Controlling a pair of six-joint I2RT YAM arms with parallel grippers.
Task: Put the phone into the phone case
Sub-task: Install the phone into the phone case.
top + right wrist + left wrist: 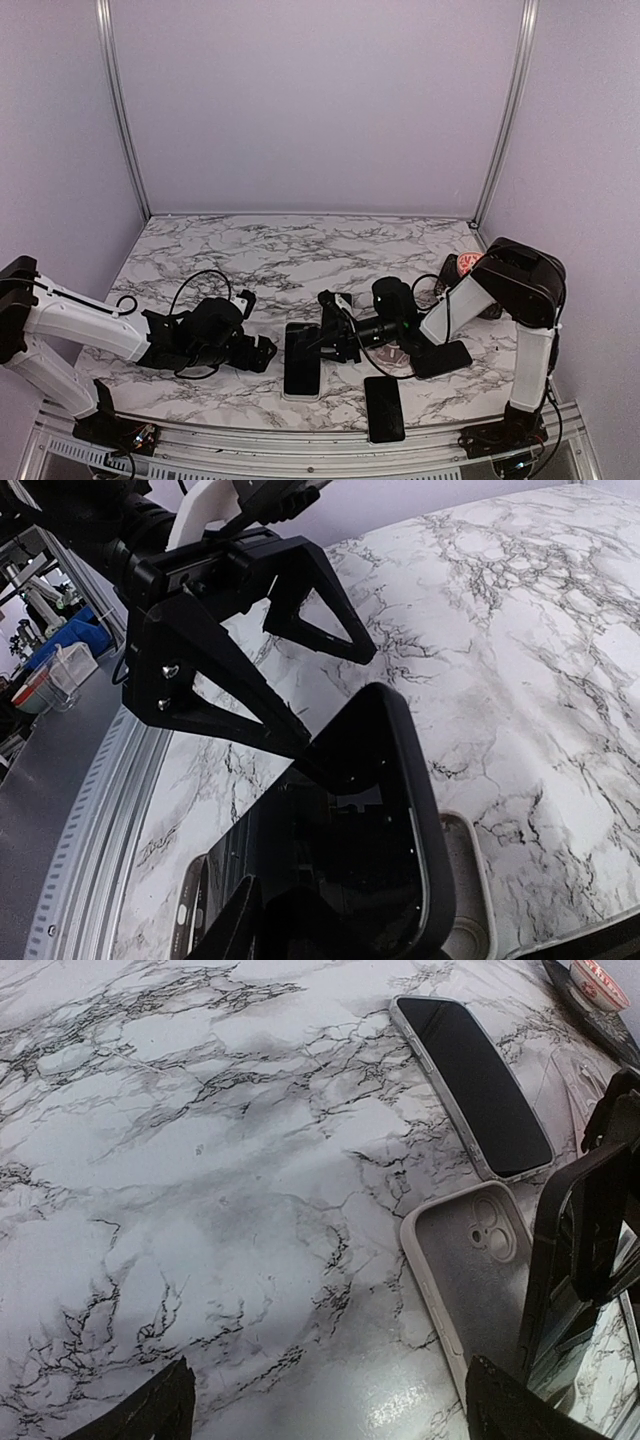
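Right claw pinching phone, tilted above phone case. Left claw spread, beside the case. Plan: align corners with rim, lower level, press in.

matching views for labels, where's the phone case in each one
top external: phone case centre front, rim showing under the black phone
left wrist: case lower right, interior up
right wrist: case bottom right, beneath the phone
shared landmark: the black phone over it

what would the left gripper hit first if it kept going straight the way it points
Likely the marble table top just ahead of the left gripper, before it reached the phone case; depth is unclear.
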